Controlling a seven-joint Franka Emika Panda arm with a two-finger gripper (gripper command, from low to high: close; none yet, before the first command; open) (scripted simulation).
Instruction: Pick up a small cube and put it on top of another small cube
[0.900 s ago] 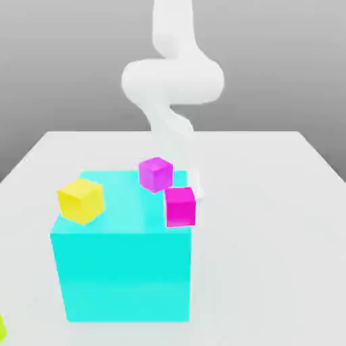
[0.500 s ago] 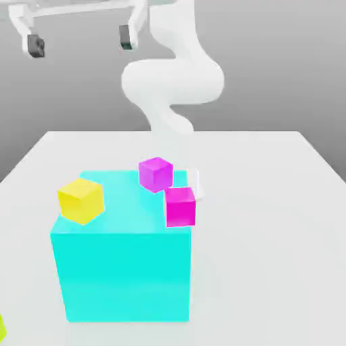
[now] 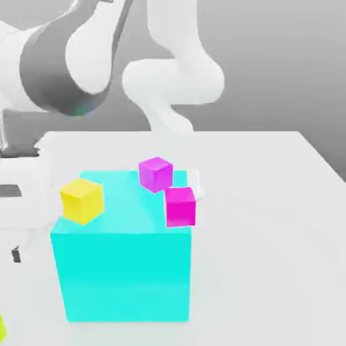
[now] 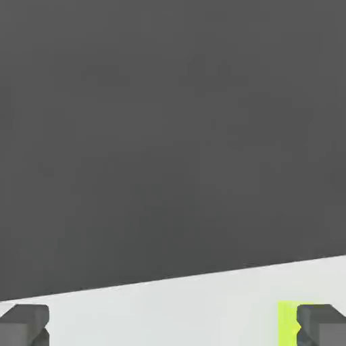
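Jaws: spread wide, my gripper [image 4: 172, 326] holds nothing. Small cube [image 4: 288, 323]: on the table [image 4: 169, 311], beside one fingertip [image 4: 322, 324], ungrasped. Pick and stacking: outstanding, I judge.

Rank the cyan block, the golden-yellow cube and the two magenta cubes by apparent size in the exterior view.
1. cyan block, by far
2. golden-yellow cube
3. two magenta cubes, alike; camera distance leaves ranks two and three unsure.
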